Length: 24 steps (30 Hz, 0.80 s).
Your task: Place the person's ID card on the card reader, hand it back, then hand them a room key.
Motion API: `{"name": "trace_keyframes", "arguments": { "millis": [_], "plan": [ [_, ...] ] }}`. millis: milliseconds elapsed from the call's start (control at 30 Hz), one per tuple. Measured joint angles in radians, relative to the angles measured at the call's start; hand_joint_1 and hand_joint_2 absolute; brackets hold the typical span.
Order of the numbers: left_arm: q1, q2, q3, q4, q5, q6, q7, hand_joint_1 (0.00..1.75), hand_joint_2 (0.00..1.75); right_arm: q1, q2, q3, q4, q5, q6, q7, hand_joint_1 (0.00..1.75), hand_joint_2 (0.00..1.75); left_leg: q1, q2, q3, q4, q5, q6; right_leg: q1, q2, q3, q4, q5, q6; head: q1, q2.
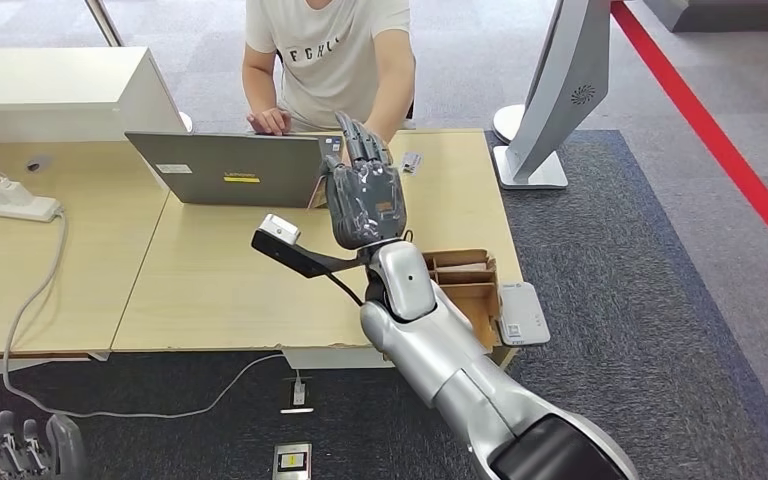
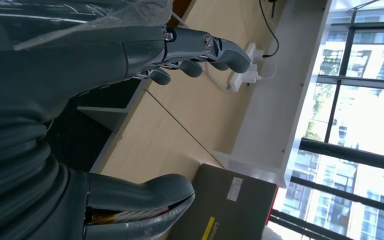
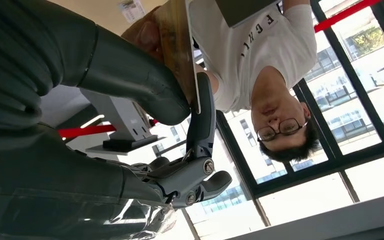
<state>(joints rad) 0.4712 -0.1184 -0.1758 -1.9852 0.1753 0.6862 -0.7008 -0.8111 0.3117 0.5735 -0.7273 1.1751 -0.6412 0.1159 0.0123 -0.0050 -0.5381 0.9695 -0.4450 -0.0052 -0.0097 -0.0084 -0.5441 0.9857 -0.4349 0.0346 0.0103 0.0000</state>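
Your right hand (image 1: 364,195) is raised over the surface (image 1: 220,280) toward the person (image 1: 330,50), with the card (image 3: 180,50) pinched edge-on between thumb and fingers (image 3: 202,117). The card's far end points at the person, whose hand (image 3: 145,35) already touches it. The left hand (image 1: 20,445) hangs low, fingers loose, holding nothing.

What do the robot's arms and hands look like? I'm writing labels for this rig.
The right arm is a glossy silver shell with a black section near the shoulder and a thin black cable at the wrist. The right hand is dark grey with a clear film over its back, visible screws and a small orange mark. The left hand has matching grey fingers.
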Motion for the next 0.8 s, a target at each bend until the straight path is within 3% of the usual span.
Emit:
{"name": "trace_keyframes", "arguments": {
  "millis": [300,333,467,800],
  "plan": [
    [0.018,-0.054,0.017,0.004,-0.080,0.004,0.000,0.00,1.75,-0.037,0.021,0.090,0.080,-0.100,0.005,0.043,1.75,1.75,0.000,0.000,0.000,0.000,0.000,0.000,0.000,0.000,0.000,0.000,0.000,0.000,0.000,0.000],
    [0.018,-0.063,0.018,0.006,-0.090,0.004,0.000,0.00,1.75,-0.040,0.021,0.100,0.087,-0.108,0.004,0.043,1.68,1.75,0.000,0.000,0.000,0.000,0.000,0.000,0.000,0.000,0.000,0.000,0.000,0.000,0.000,0.000],
    [0.025,-0.092,0.019,0.017,-0.127,0.004,0.000,0.00,1.75,-0.046,0.021,0.136,0.111,-0.139,0.001,0.044,0.00,1.75,0.000,0.000,0.000,0.000,0.000,0.000,0.000,0.000,0.000,0.000,0.000,0.000,0.000,0.000],
    [0.033,-0.136,0.021,0.043,-0.170,0.004,0.000,0.00,1.75,-0.058,0.022,0.202,0.136,-0.164,-0.043,0.007,0.00,1.75,0.000,0.000,0.001,0.000,0.000,0.000,0.000,0.000,0.000,0.000,0.000,0.000,0.000,0.000]
  ]
}}
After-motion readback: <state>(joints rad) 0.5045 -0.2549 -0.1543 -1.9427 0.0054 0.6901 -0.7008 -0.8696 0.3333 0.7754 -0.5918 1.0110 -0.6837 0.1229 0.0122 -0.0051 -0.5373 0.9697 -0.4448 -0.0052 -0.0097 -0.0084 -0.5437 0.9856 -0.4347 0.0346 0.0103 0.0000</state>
